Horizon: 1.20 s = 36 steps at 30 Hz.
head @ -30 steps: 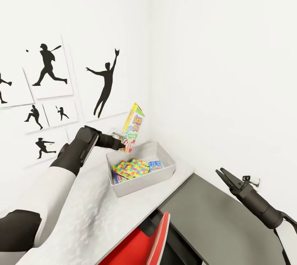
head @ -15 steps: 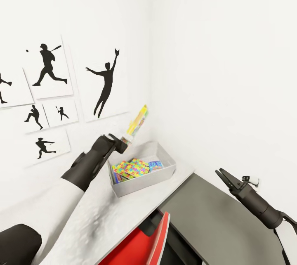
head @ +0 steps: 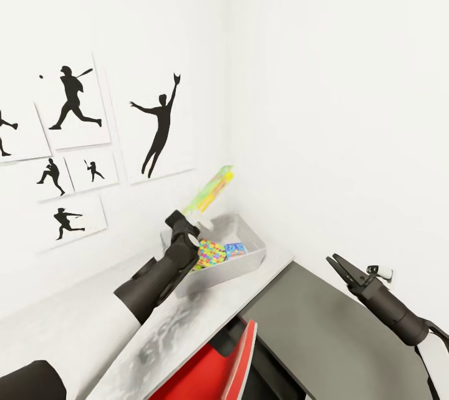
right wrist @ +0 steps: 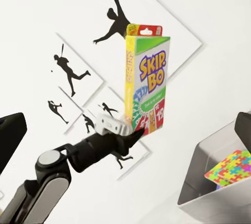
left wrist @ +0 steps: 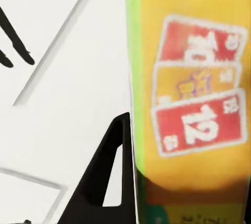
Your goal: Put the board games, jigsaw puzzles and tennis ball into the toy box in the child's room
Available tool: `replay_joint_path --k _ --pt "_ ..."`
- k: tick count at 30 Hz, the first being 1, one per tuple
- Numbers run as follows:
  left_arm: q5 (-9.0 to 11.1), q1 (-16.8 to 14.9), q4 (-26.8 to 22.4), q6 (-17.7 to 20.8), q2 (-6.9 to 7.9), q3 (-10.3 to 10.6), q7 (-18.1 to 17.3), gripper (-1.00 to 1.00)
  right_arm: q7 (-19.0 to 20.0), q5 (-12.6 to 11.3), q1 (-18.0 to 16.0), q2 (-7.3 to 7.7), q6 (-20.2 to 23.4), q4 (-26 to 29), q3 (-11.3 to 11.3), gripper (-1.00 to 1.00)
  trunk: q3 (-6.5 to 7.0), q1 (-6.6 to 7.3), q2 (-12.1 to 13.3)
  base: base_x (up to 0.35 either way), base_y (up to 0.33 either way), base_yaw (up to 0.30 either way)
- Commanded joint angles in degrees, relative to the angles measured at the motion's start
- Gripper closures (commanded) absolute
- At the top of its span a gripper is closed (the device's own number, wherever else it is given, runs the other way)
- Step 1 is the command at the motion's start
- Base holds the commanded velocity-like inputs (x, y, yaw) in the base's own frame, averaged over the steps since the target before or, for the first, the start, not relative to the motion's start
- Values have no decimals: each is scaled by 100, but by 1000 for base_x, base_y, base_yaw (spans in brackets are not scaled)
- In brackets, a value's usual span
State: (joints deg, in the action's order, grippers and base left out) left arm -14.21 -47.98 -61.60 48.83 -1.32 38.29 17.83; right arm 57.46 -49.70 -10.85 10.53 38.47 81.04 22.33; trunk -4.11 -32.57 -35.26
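The left arm reaches forward and up over the table (head: 187, 325), its forearm slanting toward the corner of the room. The left gripper (head: 187, 220) is clamped on the lower end of the Skip-Bo box (head: 211, 190), which is held in the air above the near-left rim of the toy box (head: 246, 263), tilted with its top leaning away toward the corner. In the right wrist view the box front reads "SKIP-BO" in purple and yellow on white; the left wrist view shows red cards on it, one marked "12". Inside the toy box lie a jigsaw puzzle (head: 211, 253) and a small blue game box (head: 235, 249). The right arm hangs out over the lower dark top, its gripper (head: 337, 264) open and empty. Black baseball-player silhouettes (head: 159, 123) are on the wall.
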Motion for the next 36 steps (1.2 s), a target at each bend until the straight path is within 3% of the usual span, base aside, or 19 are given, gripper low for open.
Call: replay_joint_path --k 1,4,8,15,20,25,28,33,36 --pt "-41 -4 -2 41 -1 152 70 100 3 -28 -5 1 38 0 4 -100 -11 -2 -9 0 0 0" --pt "-44 0 2 42 -7 422 101 100 9 -30 -5 8 38 -1 43 -100 -11 -2 -9 0 0 0" --pt "-60 0 60 37 -6 711 117 100 18 -30 2 3 52 -1 257 -100 -11 -2 -9 0 0 0" --pt "-108 -1 534 39 -89 804 131 100 28 -31 81 1 56 -1 393 -100 -11 -2 -9 0 0 0" --pt "-682 -16 921 35 -338 756 157 100 28 -31 91 1 52 -1 403 -100 -11 -2 -9 0 0 0" --pt "-831 -33 1120 16 -457 777 160 100 12 -29 92 -5 43 3 397 -100 -11 -2 -9 0 0 0" --pt "-928 -42 1219 -119 -492 809 155 100 9 -29 92 -7 44 2 400 -100 -11 -2 -9 0 0 0" --pt "-1578 -44 1612 -520 -507 799 111 100 9 -23 93 -7 43 8 400 -100 -11 -2 -9 0 0 0" --pt "-1792 -45 1793 -741 -509 796 87 100 10 -23 92 -7 46 7 400 -100 -11 -2 -9 0 0 0"
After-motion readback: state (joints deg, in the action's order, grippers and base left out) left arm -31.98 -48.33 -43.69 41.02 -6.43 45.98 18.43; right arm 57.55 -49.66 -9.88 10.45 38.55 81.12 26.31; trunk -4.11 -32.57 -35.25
